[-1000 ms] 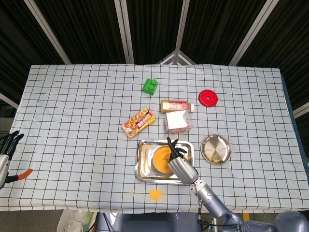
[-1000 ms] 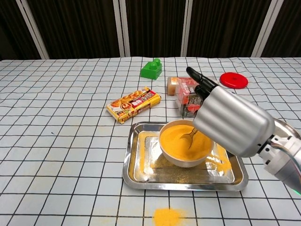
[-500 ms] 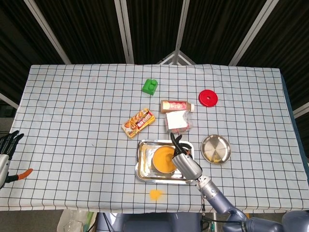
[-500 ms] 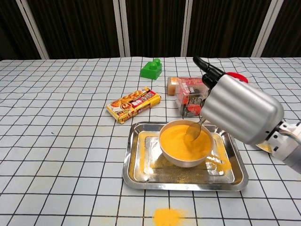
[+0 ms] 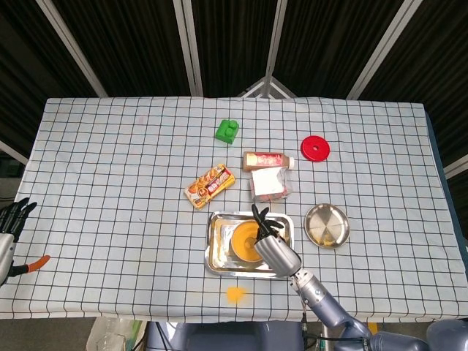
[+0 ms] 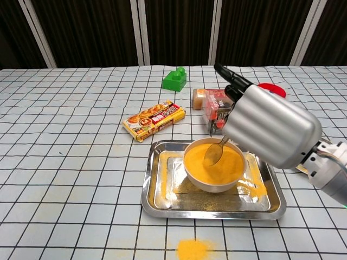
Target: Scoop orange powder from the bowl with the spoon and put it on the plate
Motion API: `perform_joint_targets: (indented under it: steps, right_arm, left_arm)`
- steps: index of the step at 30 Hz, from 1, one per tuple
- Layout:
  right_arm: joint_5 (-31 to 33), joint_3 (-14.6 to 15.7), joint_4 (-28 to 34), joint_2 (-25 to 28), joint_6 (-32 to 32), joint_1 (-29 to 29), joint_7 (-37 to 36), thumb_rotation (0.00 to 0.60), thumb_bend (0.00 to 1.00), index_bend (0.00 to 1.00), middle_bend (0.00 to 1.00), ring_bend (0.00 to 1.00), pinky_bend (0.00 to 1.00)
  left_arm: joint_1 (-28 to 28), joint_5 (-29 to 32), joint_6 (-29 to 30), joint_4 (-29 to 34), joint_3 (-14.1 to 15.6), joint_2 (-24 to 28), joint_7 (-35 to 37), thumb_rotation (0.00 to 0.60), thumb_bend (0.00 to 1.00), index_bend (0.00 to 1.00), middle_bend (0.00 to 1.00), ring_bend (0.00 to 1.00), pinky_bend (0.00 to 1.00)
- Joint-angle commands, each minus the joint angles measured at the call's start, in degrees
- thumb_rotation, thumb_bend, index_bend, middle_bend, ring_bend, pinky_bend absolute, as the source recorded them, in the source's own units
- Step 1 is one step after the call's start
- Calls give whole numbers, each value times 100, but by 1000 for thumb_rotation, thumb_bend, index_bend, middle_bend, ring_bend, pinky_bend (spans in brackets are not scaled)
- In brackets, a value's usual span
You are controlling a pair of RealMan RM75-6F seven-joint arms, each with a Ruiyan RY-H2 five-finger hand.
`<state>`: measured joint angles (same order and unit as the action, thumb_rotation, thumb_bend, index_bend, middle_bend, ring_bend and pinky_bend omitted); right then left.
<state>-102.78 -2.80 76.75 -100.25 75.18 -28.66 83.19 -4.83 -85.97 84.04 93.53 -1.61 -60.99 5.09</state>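
Observation:
A white bowl (image 5: 243,240) of orange powder stands in a metal tray (image 5: 216,252) near the table's front edge. In the chest view my right hand (image 6: 271,130) holds the spoon (image 6: 213,153) by its handle, above and to the right of the bowl (image 6: 214,164). The spoon's tip dips down onto the powder's surface. The round metal plate (image 5: 327,225) lies right of the tray, apart from it. My left hand (image 5: 10,223) hangs at the far left edge with fingers apart, holding nothing.
A patch of spilled orange powder (image 6: 193,249) lies in front of the tray (image 6: 162,184), and more is scattered inside it. Behind the tray are a snack pack (image 5: 210,185), a bottle (image 5: 267,160), a clear packet (image 5: 270,183), a green block (image 5: 227,130) and a red lid (image 5: 315,148).
My right hand swung right and lifted the spoon slightly, then came back left; the spoon tip now rests nearer the middle-left of the powder. The left hand has stayed still.

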Motion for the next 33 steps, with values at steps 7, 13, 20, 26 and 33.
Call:
perform_joint_targets:
  steps: [7,13,20,26,33]
  right_arm:
    - [-59,112,-185,-123,-93,81,-12,600,873,752,672,311,0]
    - [-47,107,-398,-140,-145,117,-40,600,873,752,672,311,0]
    - [-39,84,-626,-141,-122,163,-108,600,872,752,672,311,0]
    - [1,-45,-658,-112,-82,159,-105,600,873,752,672,311,0]
    - [-22,-51,-492,-22,-93,165,-65,600,873,752,672,311,0]
  left_arm:
    - [-4,15,-18,10,-3,13,26,600,6,0,0,0,0]
    - [-6,13,-18,8,-4,18,39,600,6,0,0,0,0]
    - [-5,17,-17,10,-5,13,36,600,6,0,0,0,0]
    - [-3,23,-12,9,-9,11,34,600,6,0,0,0,0]
    - [-11,23,-24,8,-11,10,34,600,6,0,0,0,0]
